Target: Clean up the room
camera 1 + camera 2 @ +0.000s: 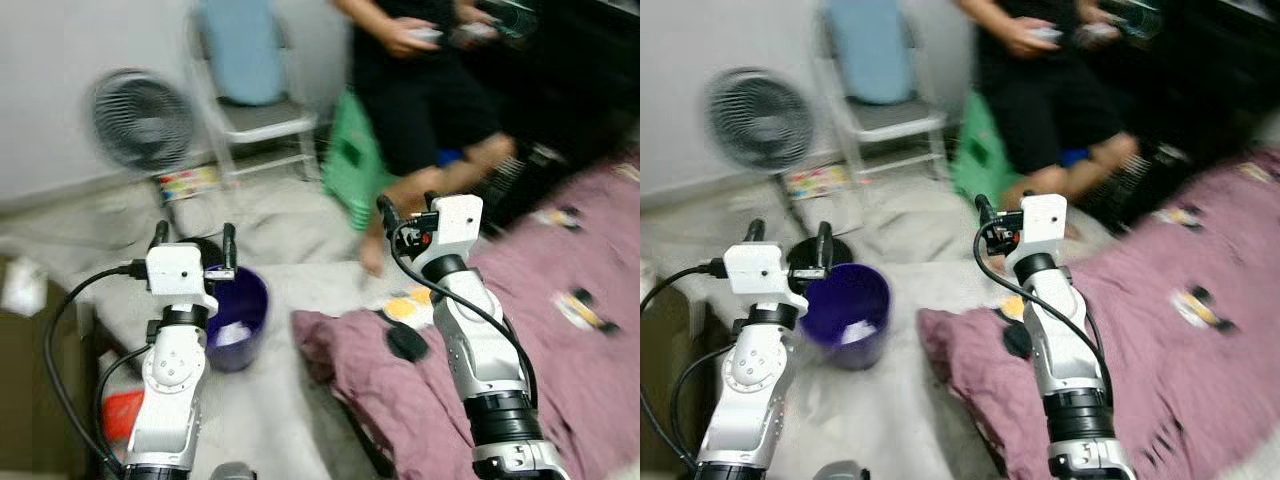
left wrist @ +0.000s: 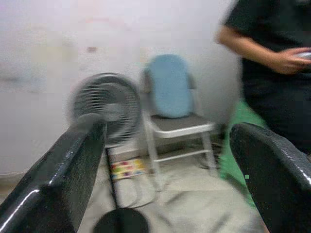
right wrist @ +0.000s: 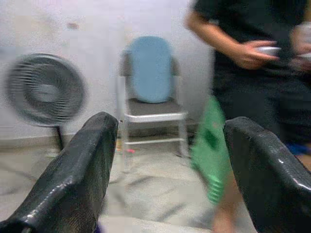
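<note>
I am holding both grippers, left point(image 1: 193, 236) and right point(image 1: 407, 208), raised with fingers apart, empty, above the purple bin point(image 1: 238, 318) and blanket point(image 1: 560, 370).

A lived-in bedroom in a home. Crumpled maroon bedspread point(image 1: 560, 370) with a printed cartoon pattern on it, round grey pedestal fan point(image 1: 140, 120) against a plain white wall point(image 1: 60, 60), white metal folding chair with pale blue backrest point(image 1: 245, 75), green plastic stool point(image 1: 355, 160), purple plastic bin point(image 1: 240, 315) on a pale floor. A person in black clothes point(image 1: 420, 80) stands by the bed.
</note>
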